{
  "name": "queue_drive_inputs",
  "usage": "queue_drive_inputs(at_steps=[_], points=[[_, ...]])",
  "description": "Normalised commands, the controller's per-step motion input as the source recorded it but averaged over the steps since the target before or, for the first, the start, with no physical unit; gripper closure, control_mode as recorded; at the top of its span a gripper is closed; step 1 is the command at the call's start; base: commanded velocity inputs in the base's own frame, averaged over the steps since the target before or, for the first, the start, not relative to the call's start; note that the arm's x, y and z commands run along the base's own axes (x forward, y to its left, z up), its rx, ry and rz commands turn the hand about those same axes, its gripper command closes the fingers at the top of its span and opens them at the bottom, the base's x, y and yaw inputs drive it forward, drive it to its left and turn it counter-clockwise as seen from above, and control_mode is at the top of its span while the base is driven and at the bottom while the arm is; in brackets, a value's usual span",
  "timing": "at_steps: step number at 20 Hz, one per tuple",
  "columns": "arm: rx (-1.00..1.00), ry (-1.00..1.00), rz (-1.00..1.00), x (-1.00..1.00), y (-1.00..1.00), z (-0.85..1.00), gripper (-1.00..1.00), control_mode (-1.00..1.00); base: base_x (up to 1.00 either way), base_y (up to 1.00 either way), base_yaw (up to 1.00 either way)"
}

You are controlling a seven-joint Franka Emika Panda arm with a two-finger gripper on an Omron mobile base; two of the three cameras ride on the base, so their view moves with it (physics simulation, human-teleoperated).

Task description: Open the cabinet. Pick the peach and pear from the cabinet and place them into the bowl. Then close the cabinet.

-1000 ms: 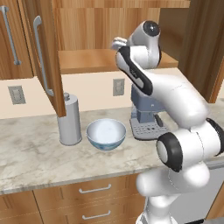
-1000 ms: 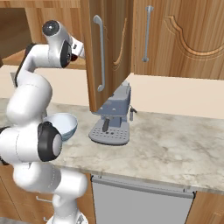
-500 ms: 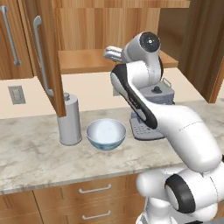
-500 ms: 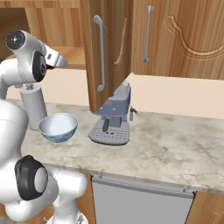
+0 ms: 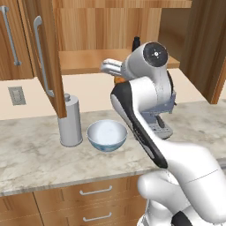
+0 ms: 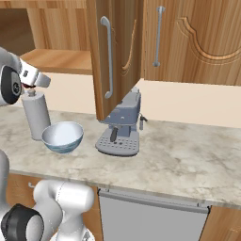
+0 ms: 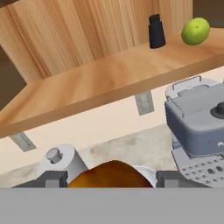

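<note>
Peach [image 7: 109, 175], red-orange and glossy, sits between the two dark fingertips at the bottom of the hand view, so the gripper [image 7: 107, 180] seems to be clenched around it, jaws spread wide to the fruit's girth; the contact itself is cut off by the frame edge, so I would only call the hold probable. It hangs in the air in front of the cabinet [image 5: 48, 57] shelf, above the counter [image 5: 39, 159] and not yet over the bowl [image 5: 107, 135], which stands on the marbled stone just beside the tall grey canister [image 5: 69, 121]. The peach should be light, round and smooth, a little soft, so it wants a hold across its widest part with modest pressure, since a squeeze off the middle could let it roll out. The pear [image 7: 195, 31], yellow-green and roundish, rests on the warm wooden shelf near a small dark bottle [image 7: 156, 31]; it should handle much the same. The bowl is a wide, glossy, pale blue-white shell, hard and likely slick inside. The cabinet doors are grained wood with long silver bar handles, and both stand open. A grey coffee machine [image 6: 120, 124] stands below the shelf.
</note>
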Motion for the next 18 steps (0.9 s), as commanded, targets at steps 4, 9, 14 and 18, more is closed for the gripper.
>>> queue_drive_inputs(at_steps=[4, 9, 14, 18], points=[[0.00, 0.08, 0.00, -0.24, 0.02, 0.00, 1.00, -1.00, 0.00, 0.00, 0.00], [0.04, 0.12, 0.00, 0.01, 0.00, -0.07, 1.00, -1.00, 0.00, 0.00, 0.00], [0.08, 0.19, 0.00, 0.00, 0.00, -0.18, 1.00, -1.00, 0.00, 0.00, 0.00], [0.01, 0.07, 0.00, 0.00, 0.00, -0.20, 1.00, -1.00, 0.00, 0.00, 0.00]])
